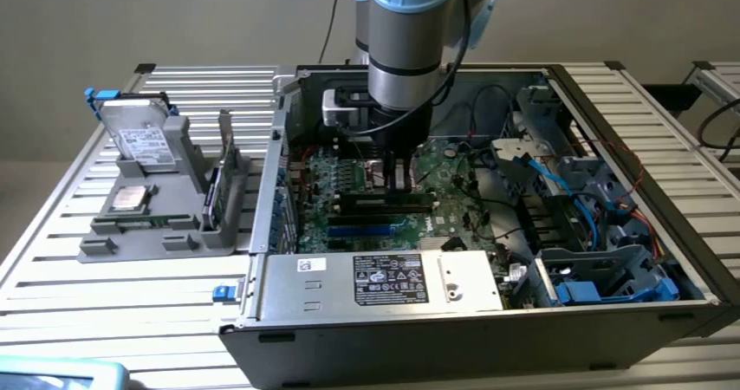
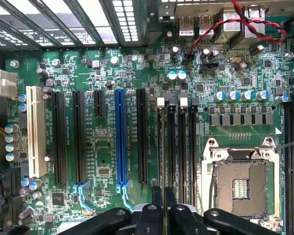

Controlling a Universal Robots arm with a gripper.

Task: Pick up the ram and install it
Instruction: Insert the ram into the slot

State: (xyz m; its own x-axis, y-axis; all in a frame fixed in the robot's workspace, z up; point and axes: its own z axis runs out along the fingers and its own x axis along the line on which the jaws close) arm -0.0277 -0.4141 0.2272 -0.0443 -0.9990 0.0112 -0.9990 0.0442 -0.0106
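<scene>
Open case (image 1: 463, 347) on surface (image 1: 69, 243); power supply (image 1: 382, 277) along its near wall, blue cables (image 1: 553, 178) at the exterior view's right. Arm (image 1: 405, 52) vertical, reaching down inside. End effector (image 2: 163, 191) pinched narrow on ram (image 2: 162, 147), edge-on along the memory slot next to a black expansion slot (image 2: 142, 137).

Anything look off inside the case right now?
Mostly tidy. Two things stand out: the CPU socket on the motherboard sits bare, with no chip or cooler, and a red-and-black wire is draped loose across the rear ports. No damage or spills that I can see.
</scene>
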